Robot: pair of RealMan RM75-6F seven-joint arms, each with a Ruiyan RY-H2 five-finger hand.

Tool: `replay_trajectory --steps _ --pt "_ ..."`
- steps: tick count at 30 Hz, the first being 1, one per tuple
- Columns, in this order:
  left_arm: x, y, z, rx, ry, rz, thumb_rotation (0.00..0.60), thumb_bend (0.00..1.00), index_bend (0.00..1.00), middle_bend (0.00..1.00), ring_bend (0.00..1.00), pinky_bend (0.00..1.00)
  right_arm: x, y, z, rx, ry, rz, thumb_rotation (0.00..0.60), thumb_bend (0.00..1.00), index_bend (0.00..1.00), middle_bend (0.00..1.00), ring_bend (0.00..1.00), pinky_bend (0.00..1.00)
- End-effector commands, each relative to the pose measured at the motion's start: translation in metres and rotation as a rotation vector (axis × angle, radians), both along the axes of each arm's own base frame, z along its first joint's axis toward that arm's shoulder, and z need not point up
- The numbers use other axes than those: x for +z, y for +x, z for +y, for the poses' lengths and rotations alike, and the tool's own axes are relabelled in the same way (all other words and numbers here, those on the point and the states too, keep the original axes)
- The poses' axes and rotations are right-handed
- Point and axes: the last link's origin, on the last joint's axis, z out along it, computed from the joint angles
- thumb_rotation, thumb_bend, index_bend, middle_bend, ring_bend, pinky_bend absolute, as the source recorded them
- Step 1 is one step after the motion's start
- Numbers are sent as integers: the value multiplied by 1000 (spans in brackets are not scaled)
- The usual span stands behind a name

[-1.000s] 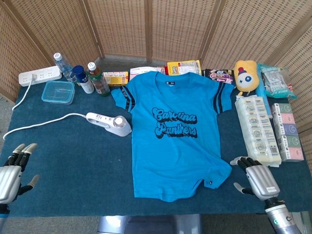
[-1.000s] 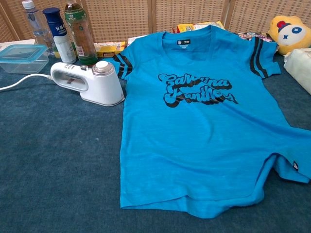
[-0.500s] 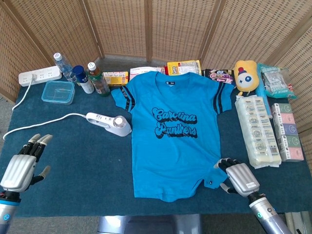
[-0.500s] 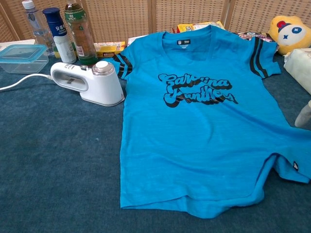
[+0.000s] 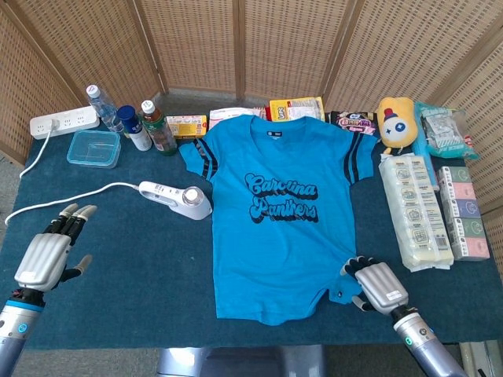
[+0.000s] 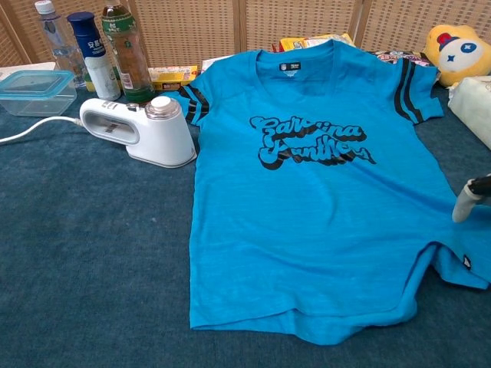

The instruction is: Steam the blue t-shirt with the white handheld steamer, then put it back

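Right hand (image 5: pixel 376 284), fingers apart, holding nothing, sits at the blue t-shirt (image 5: pixel 275 212) hem corner, 5 o'clock; should pin it flat. Left hand (image 5: pixel 49 253) open, empty, 8 o'clock; should approach the white handheld steamer (image 5: pixel 174 199), 10 o'clock of the shirt, by its handle. Chest view shows only a right fingertip (image 6: pixel 465 208); head view shows both hands.

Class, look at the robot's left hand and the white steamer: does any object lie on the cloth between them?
Nothing visible does. Only bare blue tablecloth separates the open left hand from the white steamer; its cord trails off to the left.
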Motion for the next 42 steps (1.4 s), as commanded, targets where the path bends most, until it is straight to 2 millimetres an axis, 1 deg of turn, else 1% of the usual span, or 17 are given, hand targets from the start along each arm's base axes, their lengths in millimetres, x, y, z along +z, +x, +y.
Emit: replay_trajectory --steps 1,8,13,16,18,20,27,33,37,42 --pt "-1 -1 1 11 -3 -3 600 318 49 137 31 194 -5 -3 -1 11 2 10 600 340 335 303 262 332" --pt "0 -5 -1 28 1 -8 600 318 49 137 31 194 -12 -9 -4 42 1 29 600 340 367 321 266 318" --pt "1 -7 -2 39 6 -14 600 318 50 137 31 194 -15 -10 -7 53 -7 19 600 348 425 368 317 364" --pt "2 -9 -2 47 7 -14 600 319 49 137 31 194 -17 -10 -7 63 -8 18 600 381 470 401 361 416" --pt "3 -11 -2 52 8 -14 600 319 49 137 31 194 -19 -10 -7 75 -13 16 600 399 498 426 400 478" --pt "5 -14 0 56 7 -4 600 319 49 137 31 194 -24 -8 -9 104 -30 19 600 411 514 442 428 526" --pt "3 -18 3 72 -4 -14 600 318 49 137 31 194 -31 -7 -14 105 -56 -10 600 451 558 493 523 684" --pt "0 -20 4 77 -9 -20 600 318 49 137 31 194 -30 -7 -17 102 -75 -23 600 473 585 538 580 742" --pt "-1 -20 7 75 -13 -10 600 319 49 137 31 194 -30 -9 -14 86 -66 -29 600 484 602 558 608 767" --pt "-2 -19 24 46 -4 24 600 319 49 141 39 194 -30 -9 -11 78 -57 -44 600 499 618 582 636 797"
